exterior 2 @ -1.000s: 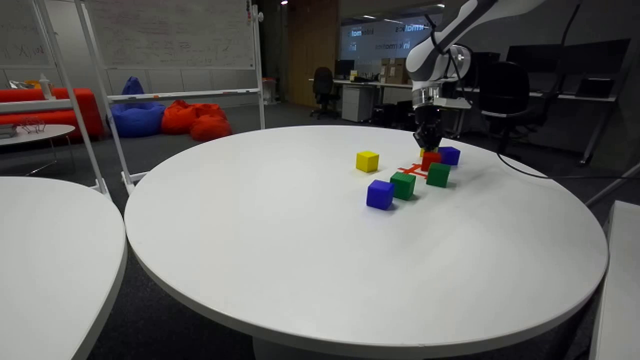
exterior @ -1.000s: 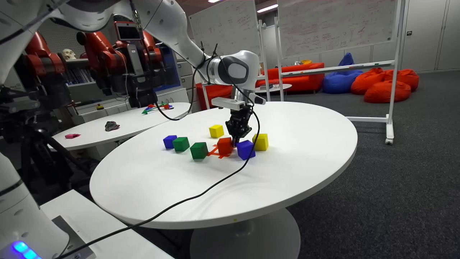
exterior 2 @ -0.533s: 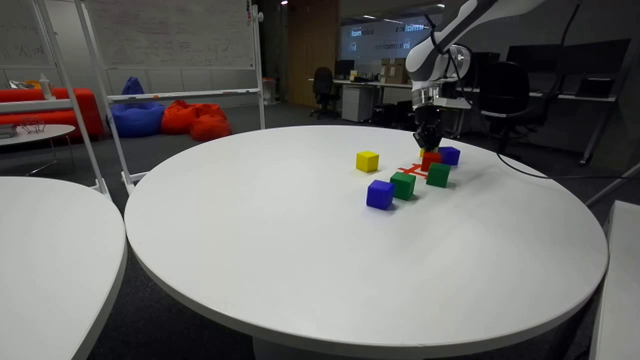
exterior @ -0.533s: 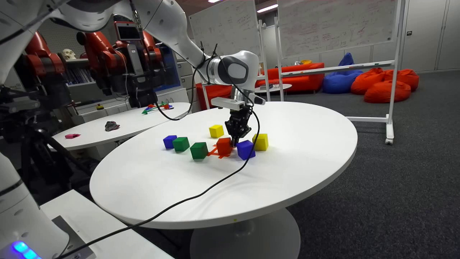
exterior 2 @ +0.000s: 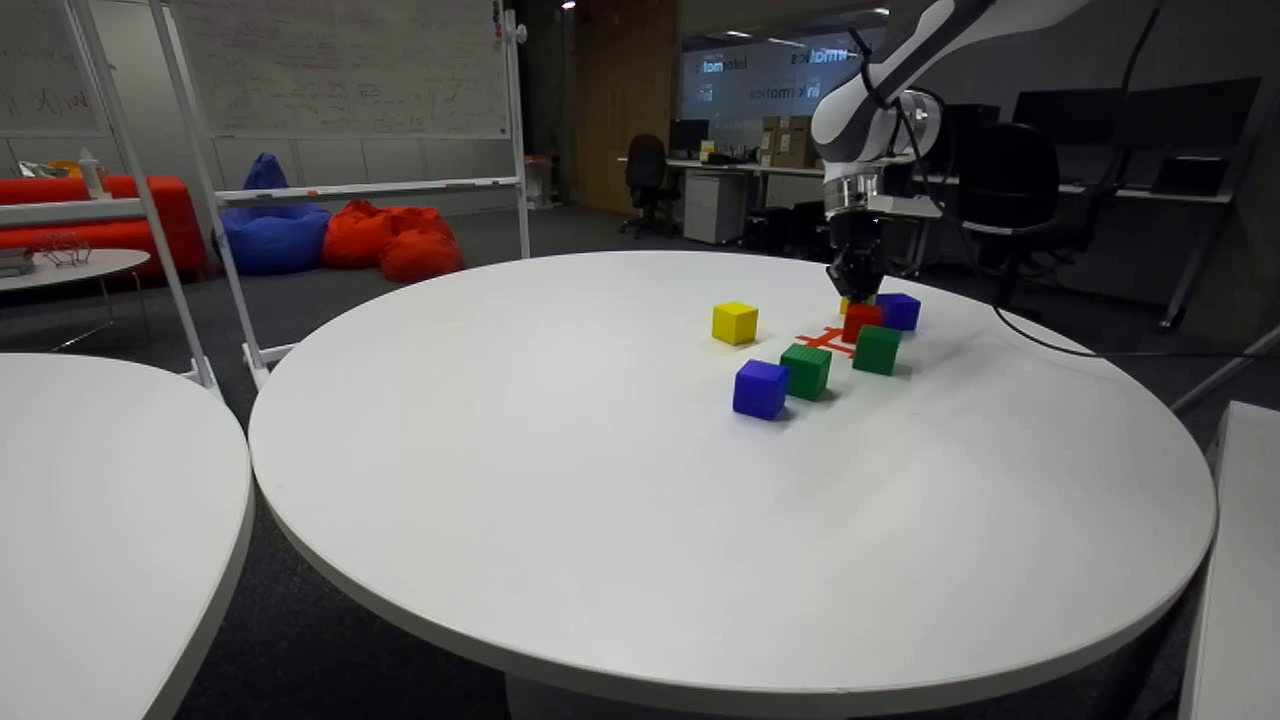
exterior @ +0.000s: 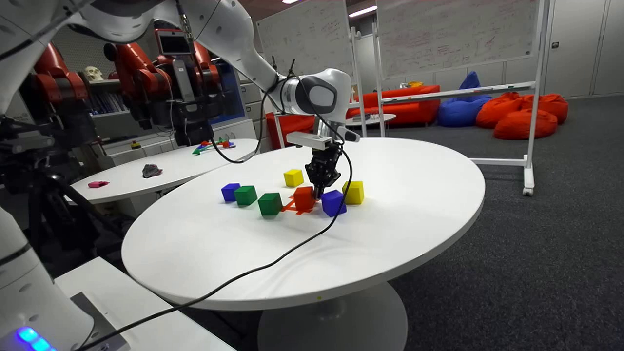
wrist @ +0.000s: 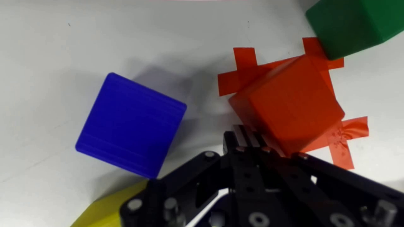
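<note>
White tabletop [exterior: 414, 195] bears 1 red cube [wrist: 293, 104] on red tape [wrist: 247, 74], at wrist-view 2 o'clock of the gripper [wrist: 245, 134], whose empty, closed jaws, if driven sideways, could shove it into the nearer green cube [wrist: 353, 26].

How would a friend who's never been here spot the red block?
Find the round white table with the robot arm stretched over it, then follow the arm down to its closed black end effector. Right beside that, over strips of red tape, sits the red block. Among blue blocks, green blocks and yellow blocks, it's the only red one.
</note>
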### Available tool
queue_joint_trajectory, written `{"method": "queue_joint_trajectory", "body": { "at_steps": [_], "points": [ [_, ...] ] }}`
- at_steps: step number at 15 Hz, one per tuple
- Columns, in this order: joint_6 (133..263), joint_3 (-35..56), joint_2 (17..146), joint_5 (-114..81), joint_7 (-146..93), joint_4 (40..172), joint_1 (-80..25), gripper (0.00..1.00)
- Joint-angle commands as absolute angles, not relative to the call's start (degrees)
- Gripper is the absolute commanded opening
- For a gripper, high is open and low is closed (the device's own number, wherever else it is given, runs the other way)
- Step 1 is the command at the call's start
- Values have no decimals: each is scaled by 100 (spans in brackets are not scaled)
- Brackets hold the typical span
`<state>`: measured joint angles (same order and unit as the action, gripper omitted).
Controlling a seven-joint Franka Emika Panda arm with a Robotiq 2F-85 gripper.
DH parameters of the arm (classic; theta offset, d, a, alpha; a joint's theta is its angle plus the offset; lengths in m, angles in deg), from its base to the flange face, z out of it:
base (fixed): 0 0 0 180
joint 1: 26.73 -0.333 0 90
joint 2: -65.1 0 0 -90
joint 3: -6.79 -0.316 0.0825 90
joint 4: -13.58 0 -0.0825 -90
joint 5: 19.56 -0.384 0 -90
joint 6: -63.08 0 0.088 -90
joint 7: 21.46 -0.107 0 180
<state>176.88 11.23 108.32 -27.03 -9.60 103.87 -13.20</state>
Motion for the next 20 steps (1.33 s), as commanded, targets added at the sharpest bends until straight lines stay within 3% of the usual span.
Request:
{"method": "queue_joint_trajectory", "body": {
  "at_steps": [1,20],
  "points": [
    [17417,994,10867,-2640,-692,10309,-1245,0],
    [17557,864,10846,-2751,-626,10358,-1299,1]
  ]
}}
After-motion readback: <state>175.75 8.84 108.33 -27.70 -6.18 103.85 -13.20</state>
